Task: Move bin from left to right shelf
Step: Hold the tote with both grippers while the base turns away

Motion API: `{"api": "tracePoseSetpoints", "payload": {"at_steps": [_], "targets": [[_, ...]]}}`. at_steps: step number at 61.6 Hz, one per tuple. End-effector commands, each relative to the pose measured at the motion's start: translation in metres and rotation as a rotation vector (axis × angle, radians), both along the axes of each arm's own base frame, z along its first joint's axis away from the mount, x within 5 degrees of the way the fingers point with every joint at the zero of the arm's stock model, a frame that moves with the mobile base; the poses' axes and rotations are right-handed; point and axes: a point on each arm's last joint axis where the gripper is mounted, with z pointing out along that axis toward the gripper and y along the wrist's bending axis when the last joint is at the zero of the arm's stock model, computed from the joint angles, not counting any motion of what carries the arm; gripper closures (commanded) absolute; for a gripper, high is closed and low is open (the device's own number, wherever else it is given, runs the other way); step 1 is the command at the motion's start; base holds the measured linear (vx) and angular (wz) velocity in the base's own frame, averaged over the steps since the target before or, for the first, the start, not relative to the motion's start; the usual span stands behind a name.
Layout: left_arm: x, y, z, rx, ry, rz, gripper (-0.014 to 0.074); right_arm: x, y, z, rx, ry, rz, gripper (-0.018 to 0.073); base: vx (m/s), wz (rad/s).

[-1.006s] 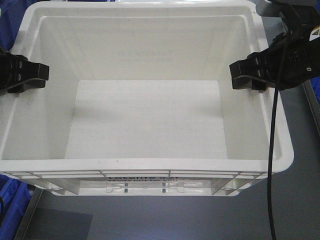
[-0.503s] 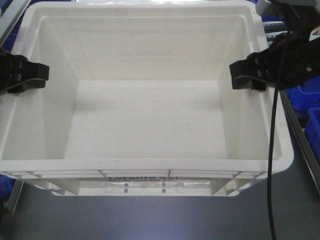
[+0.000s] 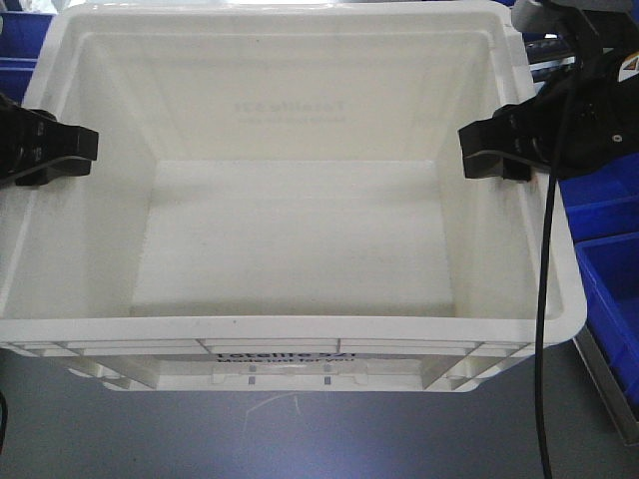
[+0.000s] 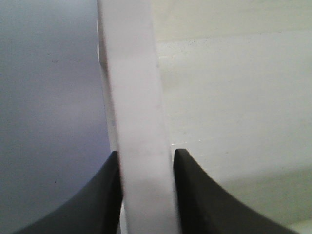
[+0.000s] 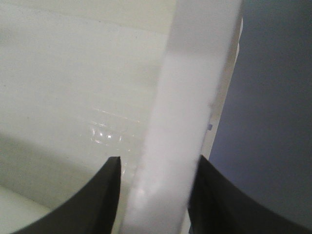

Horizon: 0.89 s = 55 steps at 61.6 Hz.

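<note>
The white bin [image 3: 300,327] fills the front view, empty, with black print on its near side. My left gripper [image 3: 62,150] is shut on the bin's left rim. My right gripper [image 3: 491,150] is shut on the right rim. In the left wrist view the white rim [image 4: 139,97] runs straight up between the two black fingers of my left gripper [image 4: 146,163], which press on it from both sides. The right wrist view shows the rim [image 5: 195,87] the same way, clamped in my right gripper [image 5: 157,165].
Blue plastic bins [image 3: 609,269] stand close to the right of the bin, and more blue ones [image 3: 18,55] at the top left. A metal shelf rail [image 3: 604,384] runs at the lower right. Grey floor [image 3: 300,434] lies below. A black cable [image 3: 542,299] hangs over the right rim.
The bin and both grippers keep their place in view while the surroundings slide past. Blue bins at the lower left have left the view, and blue bins have come in on the right.
</note>
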Motion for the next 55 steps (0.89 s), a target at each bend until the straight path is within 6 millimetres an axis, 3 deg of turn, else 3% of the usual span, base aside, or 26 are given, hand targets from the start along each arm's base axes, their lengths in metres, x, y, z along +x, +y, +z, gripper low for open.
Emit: {"api": "tracePoseSetpoints", "payload": {"at_steps": [1,55], "targets": [[-0.0029,-0.0022,0.0307,-0.052,-0.195,-0.012,0.0601,-0.0012,-0.0022,0.025,0.029,-0.152,-0.014,0.0564,0.4,-0.26],[-0.0029,-0.0022,0.0308,-0.052,-0.195,-0.012,0.0601,-0.0014,-0.0021,0.0249,0.03,-0.15,-0.014,0.0564,0.44,-0.11]]}}
